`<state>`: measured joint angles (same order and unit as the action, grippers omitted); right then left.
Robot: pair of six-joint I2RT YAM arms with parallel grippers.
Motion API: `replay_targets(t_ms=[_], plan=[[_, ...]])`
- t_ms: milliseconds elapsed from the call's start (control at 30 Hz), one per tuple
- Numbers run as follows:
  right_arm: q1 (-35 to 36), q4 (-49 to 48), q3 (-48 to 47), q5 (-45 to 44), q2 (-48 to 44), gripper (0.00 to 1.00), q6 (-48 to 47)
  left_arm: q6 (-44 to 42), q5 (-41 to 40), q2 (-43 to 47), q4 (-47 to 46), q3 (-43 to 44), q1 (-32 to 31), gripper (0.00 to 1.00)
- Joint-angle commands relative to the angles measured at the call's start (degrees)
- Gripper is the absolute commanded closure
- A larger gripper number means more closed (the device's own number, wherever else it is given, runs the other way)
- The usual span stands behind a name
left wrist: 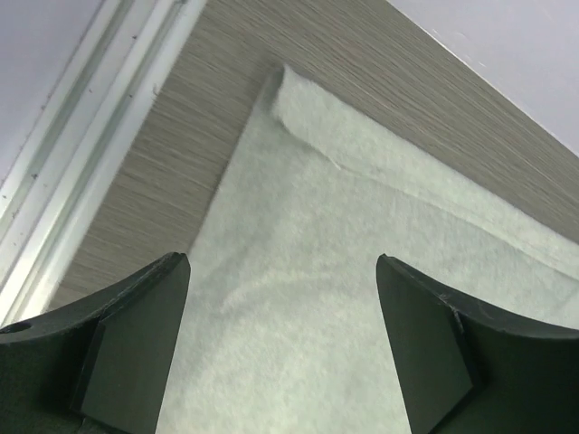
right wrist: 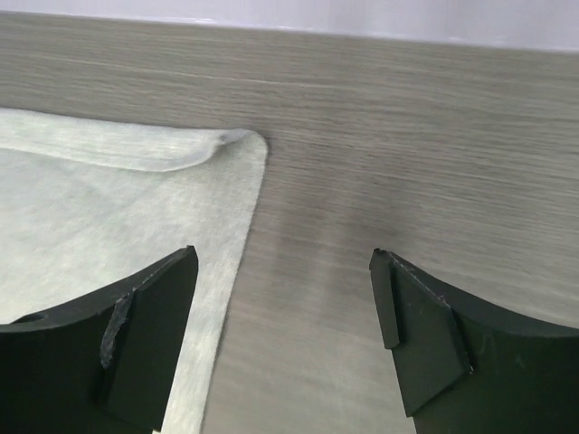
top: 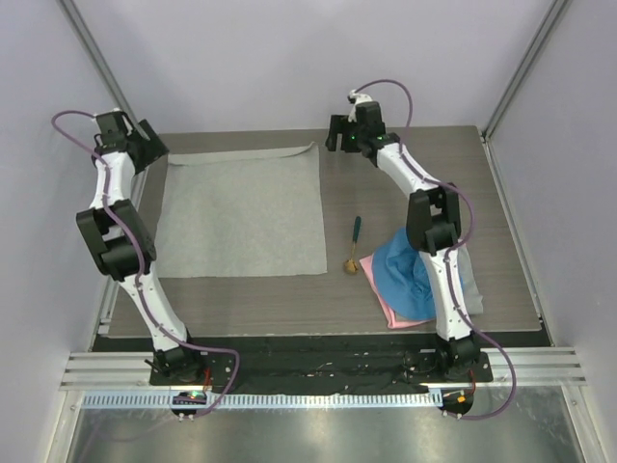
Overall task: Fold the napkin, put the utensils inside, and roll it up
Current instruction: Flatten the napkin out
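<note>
Presently the large light grey square napkin of thin soft fabric (top: 241, 212) lies flat on the grey wood-grain table (top: 415, 183), left of centre, its far edge turned over in a narrow strip. The left gripper (left wrist: 282, 271) hangs above its far left corner and the right gripper (right wrist: 282, 262) at its far right corner, both with jaws apart and holding nothing. Judged light, limp and prone to sag, it is best pinched at those corners. The small spoon with slim dark green handle and gold-brass bowl (top: 354, 246) lies just right of it, not touching. No containers are visible.
</note>
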<state>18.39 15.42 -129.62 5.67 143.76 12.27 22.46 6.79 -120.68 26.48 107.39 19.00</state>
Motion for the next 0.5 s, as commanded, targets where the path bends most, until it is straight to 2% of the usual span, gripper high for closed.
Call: replay_targets(t_ms=[0,100,200,367,467], plan=[[1.12,-5.84,6.46,3.11,-15.95,0.14,0.73,-1.28,-1.95,9.14,-2.57,-3.67,-2.30,0.10],[1.12,-5.05,8.85,4.34,-17.11,0.14,2.40,-1.54,-2.83,11.52,-2.31,-7.10,-4.06,0.09],[1.29,-5.40,8.95,7.42,-15.98,0.14,5.12,3.63,-0.73,14.23,-2.56,-11.66,-5.99,0.09],[2.70,-5.05,10.61,14.45,-12.99,0.17,8.38,8.11,-0.90,20.04,-11.35,-26.08,-13.72,0.09],[4.28,-6.27,14.74,15.15,-12.98,0.17,8.65,12.33,2.97,21.54,-18.29,-34.34,-16.45,0.09]])
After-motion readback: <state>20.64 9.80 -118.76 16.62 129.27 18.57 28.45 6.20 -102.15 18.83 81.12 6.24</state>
